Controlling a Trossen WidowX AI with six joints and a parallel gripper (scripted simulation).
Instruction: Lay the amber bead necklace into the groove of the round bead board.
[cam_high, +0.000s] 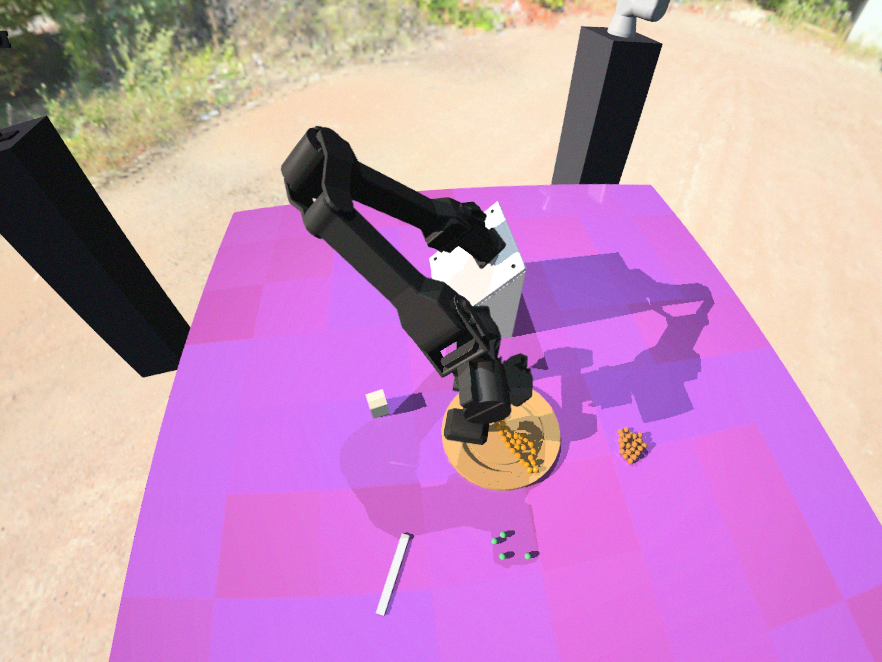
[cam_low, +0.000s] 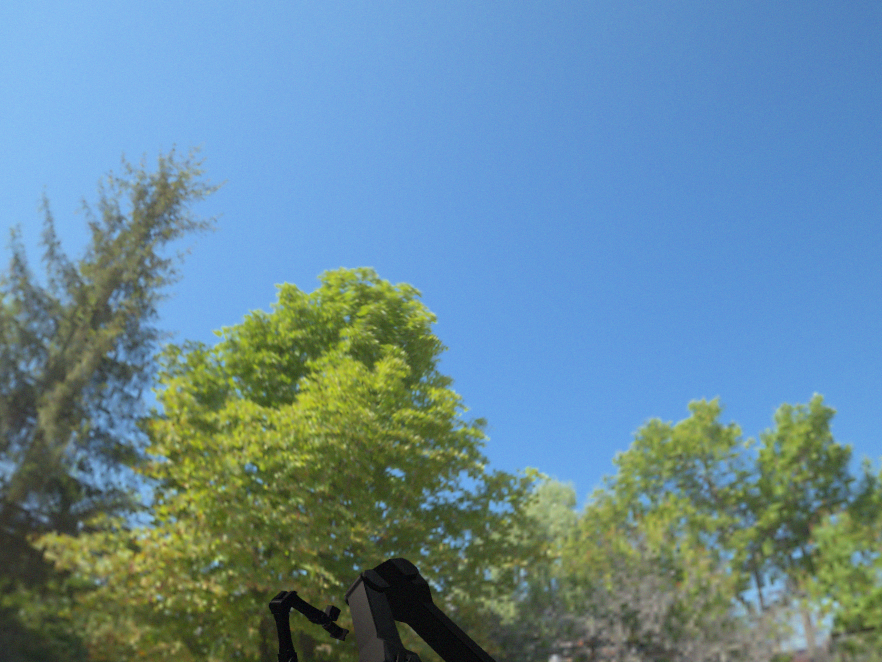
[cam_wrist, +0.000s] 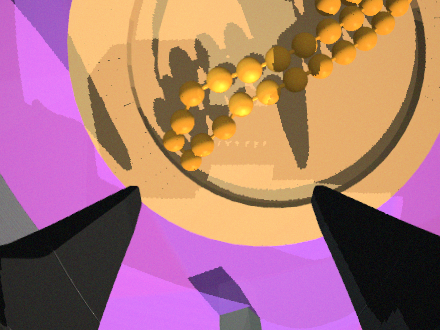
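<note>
On the bench, nearest, a white stick lies at a slant left of the middle, and a little farther off and to its right sit four small green beads. Past these is the round bead board, the amber necklace resting on it in a narrow doubled loop that cuts across the middle instead of following the ring groove; one end reaches the groove's edge. A bunch of orange-brown beads lies well apart to the right. The claw is over the board, spread wide with nothing between its fingers. Left of the board stands a pale block. Farther back the black arm rises from a white-topped stand, and beyond are two dark pillars, one left, one right.
</note>
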